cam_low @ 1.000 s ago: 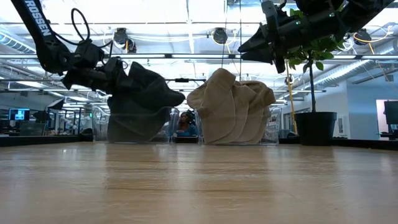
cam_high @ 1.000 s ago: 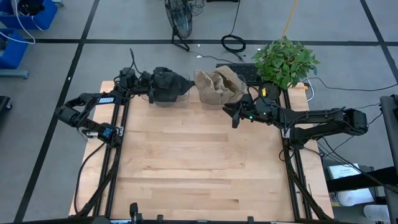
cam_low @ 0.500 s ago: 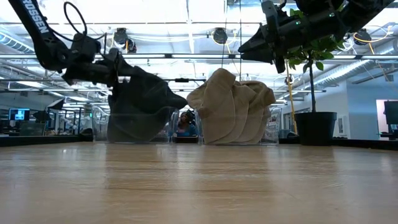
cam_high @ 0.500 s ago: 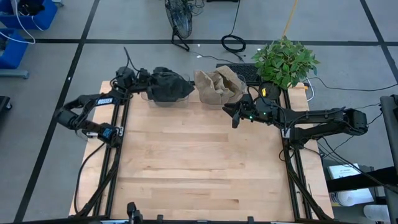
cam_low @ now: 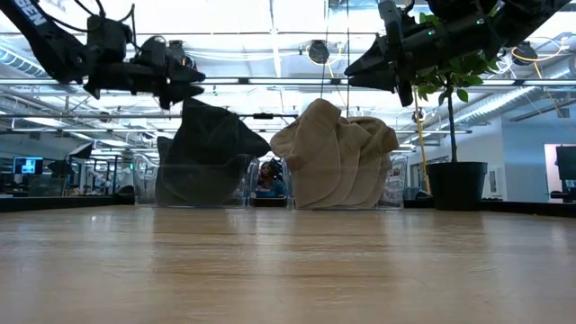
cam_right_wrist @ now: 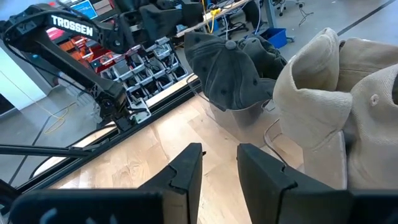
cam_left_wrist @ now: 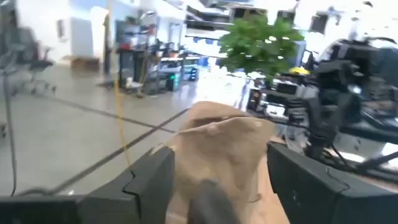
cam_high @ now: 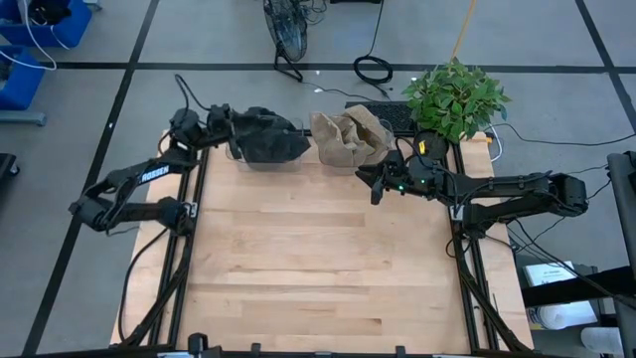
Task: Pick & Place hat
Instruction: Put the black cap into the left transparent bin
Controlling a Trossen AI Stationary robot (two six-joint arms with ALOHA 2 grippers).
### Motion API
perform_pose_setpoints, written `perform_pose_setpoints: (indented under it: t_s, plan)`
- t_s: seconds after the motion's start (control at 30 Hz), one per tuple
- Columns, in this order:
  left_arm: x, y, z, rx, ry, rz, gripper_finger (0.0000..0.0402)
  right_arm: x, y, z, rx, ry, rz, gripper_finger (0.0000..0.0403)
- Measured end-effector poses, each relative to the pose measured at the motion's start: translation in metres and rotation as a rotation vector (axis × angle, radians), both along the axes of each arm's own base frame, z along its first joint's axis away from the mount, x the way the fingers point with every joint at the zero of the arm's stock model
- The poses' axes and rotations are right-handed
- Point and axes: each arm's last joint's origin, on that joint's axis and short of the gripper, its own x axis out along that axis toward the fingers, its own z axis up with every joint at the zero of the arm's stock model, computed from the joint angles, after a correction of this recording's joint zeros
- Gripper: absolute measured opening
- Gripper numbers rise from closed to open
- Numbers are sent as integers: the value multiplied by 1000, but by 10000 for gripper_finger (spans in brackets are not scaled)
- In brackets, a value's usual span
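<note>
Hovering above the dark hats [cam_high: 266, 136], the left tool [cam_low: 184, 85] was seen open and empty; the right tool [cam_high: 376, 183] was held slightly parted, empty.

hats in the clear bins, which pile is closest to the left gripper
The dark grey fabric hats, heaped in the left clear bin. The left gripper, open, hangs just beside them; the tan fabric hats sit farther right.

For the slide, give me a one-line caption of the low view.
Left gripper open above the dark grey hats, beside the beige hats; right gripper hovers higher.
</note>
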Motion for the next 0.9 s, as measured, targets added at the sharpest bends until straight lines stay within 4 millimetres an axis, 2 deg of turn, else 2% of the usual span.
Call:
perform_pose_setpoints:
  t_s: [0.1, 0.2, 0.4, 0.53, 0.8, 0.9]
  plan:
    - [7, -3, 6, -15, 32, -19, 235, 0, 0, 0, 0, 1, 0, 89]
    - [16, 1, 13, -90, 164, -34, 216, 0, 0, 0, -2, 2, 1, 89]
    - [32, -4, 55, 45, 424, 1, 188, 0, 0, 0, -23, 13, 5, 89]
    - [37, -5, 79, 38, 527, 18, 184, 0, 0, -1, -25, 25, 6, 89]
    - [55, 6, 76, -92, 776, -76, 184, 0, 0, -2, -38, 34, 9, 89]
    - [62, 11, 75, -104, 853, -57, 184, 0, 0, -2, -38, 34, 9, 89]
